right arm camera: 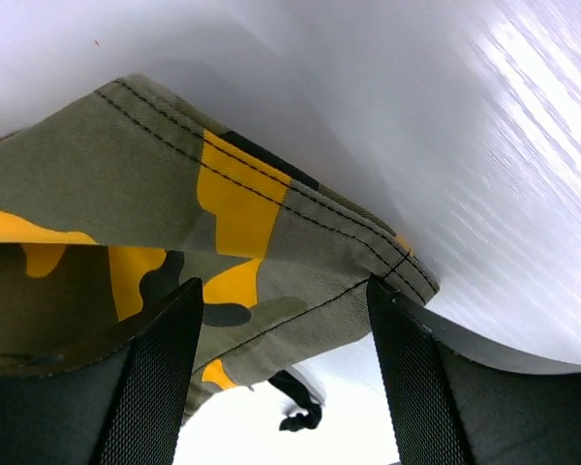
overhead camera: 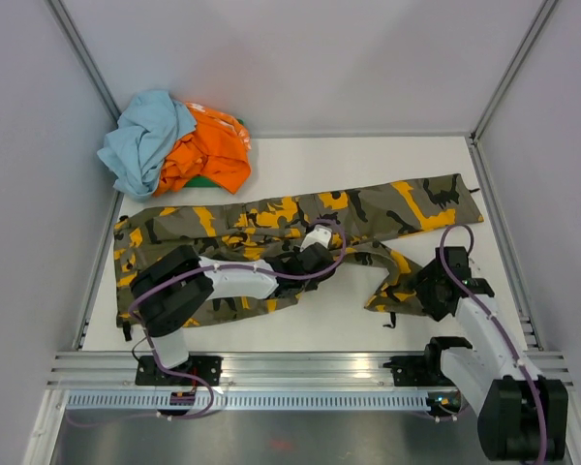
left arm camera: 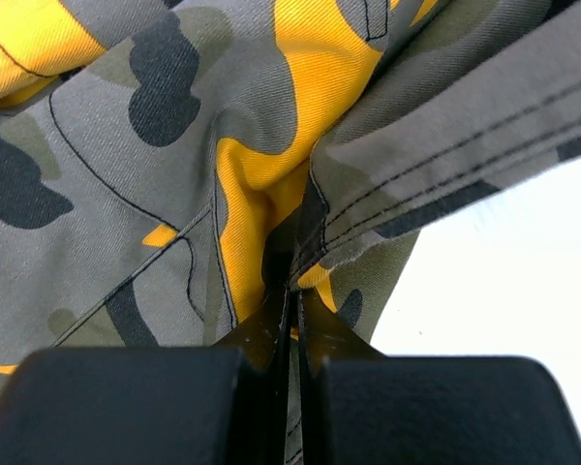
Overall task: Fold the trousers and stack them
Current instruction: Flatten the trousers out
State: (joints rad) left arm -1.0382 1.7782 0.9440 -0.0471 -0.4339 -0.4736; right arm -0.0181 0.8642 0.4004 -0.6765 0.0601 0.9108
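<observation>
The camouflage trousers (overhead camera: 271,228) lie spread across the white table, waist at the left, one leg reaching to the far right, the other leg folded back with its hem near the right arm. My left gripper (overhead camera: 315,254) is shut on a fold of the trousers (left arm camera: 271,184) near the crotch, cloth pinched between its fingers. My right gripper (overhead camera: 418,283) is open, its fingers (right arm camera: 155,378) either side of the hem of the lower leg (right arm camera: 271,262), which has a black drawstring hanging below it.
A heap of other clothes, light blue (overhead camera: 145,136) and orange (overhead camera: 208,150), sits at the back left corner. Grey walls close the table at the back and sides. A metal rail (overhead camera: 300,373) runs along the near edge.
</observation>
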